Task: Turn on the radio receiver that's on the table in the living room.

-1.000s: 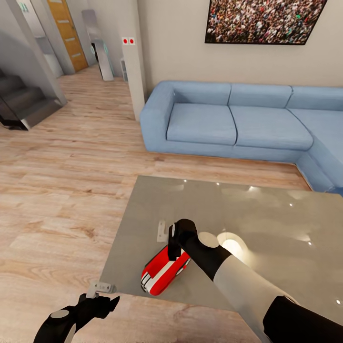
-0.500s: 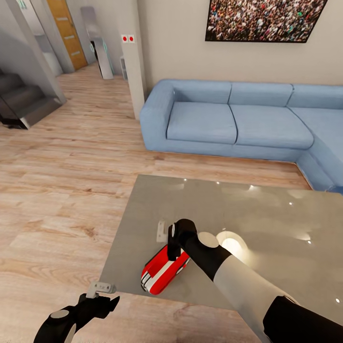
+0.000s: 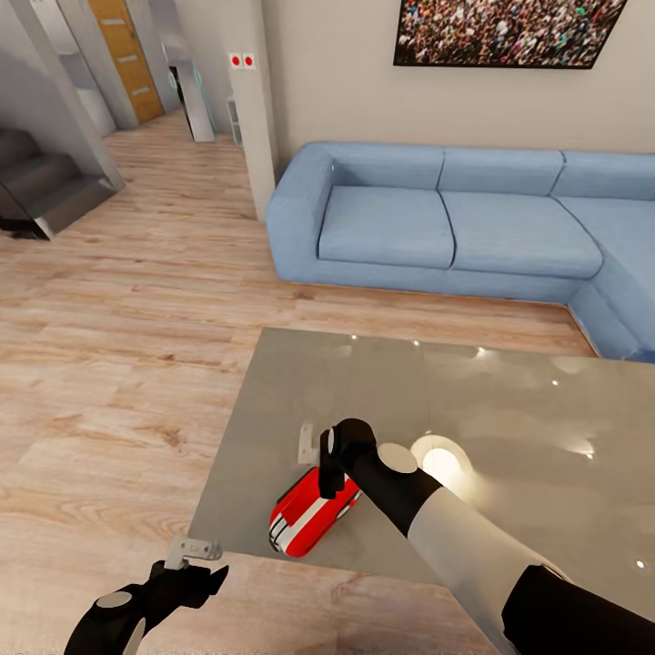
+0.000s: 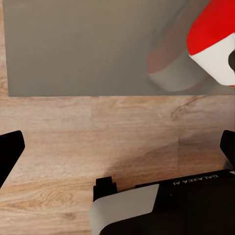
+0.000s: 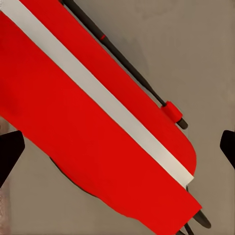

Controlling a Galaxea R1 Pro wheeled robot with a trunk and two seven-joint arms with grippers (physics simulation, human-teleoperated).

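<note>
The red radio receiver (image 3: 307, 515) with its white band lies on its side near the front left corner of the glossy grey table (image 3: 509, 418). My right gripper (image 3: 320, 459) hangs just over the radio's far end. In the right wrist view the right gripper (image 5: 117, 149) is open, its dark fingertips (image 5: 9, 152) far apart on either side of the radio (image 5: 83, 132), whose thin wire handle (image 5: 132, 73) runs along its edge. My left gripper (image 3: 202, 564) is open and empty over the wood floor, just off the table's front edge (image 4: 73, 44); the radio (image 4: 215, 44) lies ahead of it.
A light-blue corner sofa (image 3: 437, 218) stands beyond the table under the big crowd photograph (image 3: 509, 32). A pale pillar (image 3: 250, 109) rises at the sofa's left end. Open wood plank floor (image 3: 118, 346) stretches left toward dark stairs (image 3: 45, 182) and an orange door (image 3: 123, 59).
The whole head picture has shifted slightly, so the camera moved. Both arms and the radio hold their places.
</note>
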